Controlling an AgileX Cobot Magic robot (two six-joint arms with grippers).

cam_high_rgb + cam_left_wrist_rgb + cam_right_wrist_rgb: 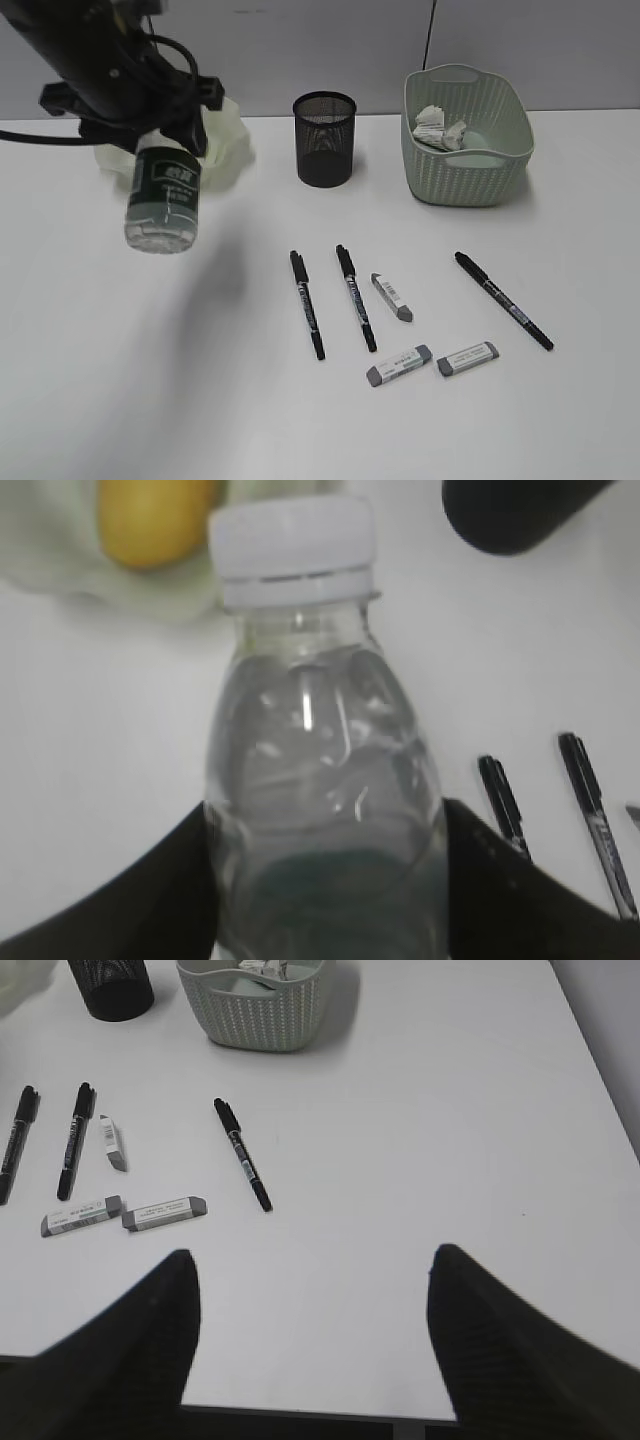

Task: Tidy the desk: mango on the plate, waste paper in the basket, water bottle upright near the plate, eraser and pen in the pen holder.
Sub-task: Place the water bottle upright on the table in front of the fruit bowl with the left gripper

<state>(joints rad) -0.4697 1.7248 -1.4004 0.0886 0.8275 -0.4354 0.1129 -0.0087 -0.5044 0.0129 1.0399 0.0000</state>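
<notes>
left end effector (325, 880) – clamps water bottle (163, 198) aloft by far-left plate (232, 140) | right end effector (310, 1345) – wide, empty | waste paper (440, 129) in far-right basket (470, 165)

Plate (232, 140): mostly hidden behind the left arm and the water bottle (163, 200); only its left and right sides show beside the bottle.
Mango (150, 520): not visible in the exterior view; in the left wrist view blurred and cut by the top edge, up-left of the bottle cap.
Bottle: base cut off by the lower edge of the left wrist view.
Left gripper (325, 880): only dark finger edges flanking the bottle; contact unclear.
Label print on the bottle: too small to read.
</notes>
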